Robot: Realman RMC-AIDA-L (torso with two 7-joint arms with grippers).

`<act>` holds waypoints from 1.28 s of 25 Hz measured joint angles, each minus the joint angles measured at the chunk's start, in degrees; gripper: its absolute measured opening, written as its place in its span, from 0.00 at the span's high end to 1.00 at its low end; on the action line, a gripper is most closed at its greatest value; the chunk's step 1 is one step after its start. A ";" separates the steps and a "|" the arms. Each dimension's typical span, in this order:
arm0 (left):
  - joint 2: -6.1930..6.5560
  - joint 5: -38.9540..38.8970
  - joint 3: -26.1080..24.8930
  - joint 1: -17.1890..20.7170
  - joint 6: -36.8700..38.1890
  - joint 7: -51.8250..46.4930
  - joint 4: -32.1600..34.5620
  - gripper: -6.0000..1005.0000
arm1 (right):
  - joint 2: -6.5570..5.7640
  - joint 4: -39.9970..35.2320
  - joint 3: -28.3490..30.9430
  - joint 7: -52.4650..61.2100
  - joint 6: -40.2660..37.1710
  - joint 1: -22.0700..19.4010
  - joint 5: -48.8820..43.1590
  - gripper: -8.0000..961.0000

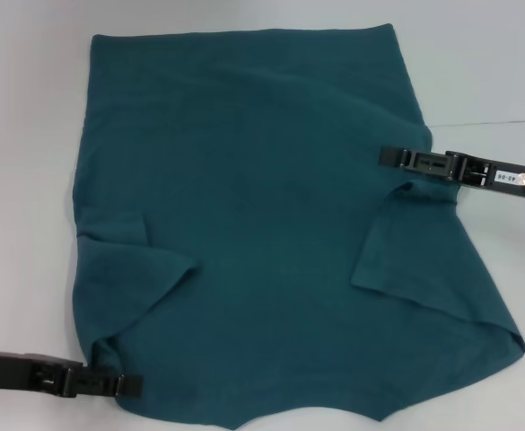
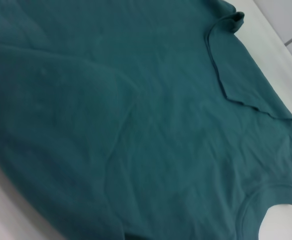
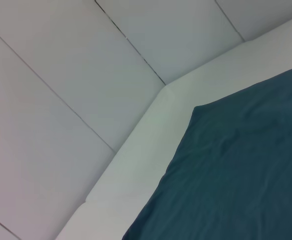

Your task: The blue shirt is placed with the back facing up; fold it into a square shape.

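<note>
The blue shirt (image 1: 262, 215) lay spread on the white table (image 1: 477, 63), left gripper (image 1: 132, 384) and right gripper (image 1: 389, 156) at its edges; couldn't tell their grip

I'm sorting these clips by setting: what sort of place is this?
Probably a lab or test bench, not a home: the blue shirt lies alone on a bare white table, beside walls of large pale panels, with nothing domestic in view.
</note>
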 joint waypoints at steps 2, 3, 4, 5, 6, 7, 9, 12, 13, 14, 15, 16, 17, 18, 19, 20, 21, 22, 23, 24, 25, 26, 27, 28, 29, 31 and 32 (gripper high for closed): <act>-0.01 0.32 0.13 0.01 -0.10 -0.28 -0.02 0.12 | -0.02 -0.01 0.06 0.00 0.00 -0.08 0.00 0.05; -0.02 0.45 0.16 0.06 -0.22 -0.39 -0.02 0.12 | -0.03 -0.01 0.08 0.00 0.00 -0.10 0.00 0.05; -0.01 0.60 0.18 0.15 -0.29 -0.47 -0.02 0.12 | -0.03 -0.01 0.09 0.00 0.00 -0.14 0.00 0.05; -0.01 0.70 0.19 0.22 -0.29 -0.49 -0.02 0.12 | -0.04 -0.02 0.10 0.00 -0.01 -0.16 0.00 0.05; -0.01 0.75 0.23 0.31 -0.20 -0.50 -0.03 0.12 | -0.04 -0.01 0.11 0.00 -0.02 -0.19 0.00 0.05; -0.01 0.77 0.31 0.41 -0.10 -0.52 -0.03 0.12 | -0.04 -0.01 0.11 0.00 -0.04 -0.21 0.00 0.05; 0.00 0.89 0.56 0.57 0.01 -0.61 -0.02 0.12 | -0.04 -0.02 0.11 0.00 -0.08 -0.22 0.07 0.05; 0.00 1.37 0.77 0.71 0.17 -0.91 -0.03 0.12 | -0.04 -0.02 0.11 0.00 -0.28 -0.28 0.47 0.05; 0.01 1.64 0.80 0.73 0.31 -0.99 -0.02 0.12 | -0.04 -0.02 0.11 0.00 -0.41 -0.30 0.54 0.05; 0.00 1.89 0.83 0.73 0.42 -1.02 0.00 0.12 | -0.04 -0.02 0.11 0.00 -0.52 -0.31 0.57 0.05; 0.01 2.07 0.84 0.73 0.45 -1.03 0.02 0.12 | -0.04 -0.02 0.11 0.00 -0.57 -0.31 0.60 0.05; 0.01 2.19 0.84 0.72 0.40 -1.06 0.03 0.12 | -0.04 -0.02 0.11 0.00 -0.59 -0.31 0.62 0.05; 0.00 2.26 0.85 0.65 0.23 -1.08 0.03 0.12 | -0.04 -0.02 0.11 0.00 -0.62 -0.31 0.71 0.05; 0.01 2.31 0.86 0.58 0.13 -1.09 0.03 0.12 | -0.04 -0.02 0.11 0.00 -0.67 -0.35 0.83 0.05; 0.01 2.40 0.86 0.48 -0.10 -1.13 0.01 0.12 | -0.04 -0.02 0.11 0.00 -0.71 -0.39 0.98 0.05; 0.01 2.58 0.87 0.39 -0.51 -1.32 -0.01 0.12 | -0.04 -0.02 0.11 0.00 -0.76 -0.44 1.15 0.05; 0.04 2.79 0.87 0.32 -1.09 -1.59 -0.01 0.12 | -0.04 -0.02 0.11 0.01 -0.83 -0.50 1.31 0.05; 0.08 2.96 0.89 0.26 -1.53 -1.90 -0.01 0.12 | -0.04 -0.03 0.11 0.08 -0.88 -0.58 1.35 0.05; 0.12 3.27 0.91 0.19 -2.14 -2.31 -0.02 0.12 | -0.04 -0.06 0.11 0.23 -0.93 -0.63 1.38 0.05; 0.14 3.64 0.94 0.10 -2.71 -2.81 -0.02 0.12 | -0.04 -0.14 0.11 0.44 -0.99 -0.73 1.43 0.05; 0.15 3.88 0.95 0.07 -3.06 -3.13 -0.03 0.12 | -0.04 -0.17 0.11 0.54 -1.03 -0.78 1.50 0.05; 0.15 4.16 0.95 0.04 -3.59 -3.53 0.01 0.12 | -0.04 -0.20 0.11 0.66 -1.08 -0.82 1.65 0.05; 0.15 4.32 0.95 0.03 -4.10 -3.92 0.11 0.12 | -0.04 -0.20 0.11 0.69 -1.14 -0.86 1.83 0.05; 0.13 4.39 0.95 -0.01 -4.56 -4.38 0.24 0.12 | -0.07 -0.20 0.11 0.70 -1.24 -0.93 2.12 0.05; 0.13 4.41 0.95 -0.06 -4.78 -4.64 0.29 0.12 | -0.12 -0.20 0.11 0.71 -1.36 -1.00 2.42 0.05; 0.18 4.44 0.95 -0.19 -5.17 -5.29 0.43 0.12 | -0.20 -0.20 0.11 0.71 -1.46 -1.12 2.72 0.05; 0.23 4.44 0.95 -0.26 -5.27 -5.54 0.52 0.12 | -0.28 -0.20 0.11 0.71 -1.48 -1.16 2.80 0.05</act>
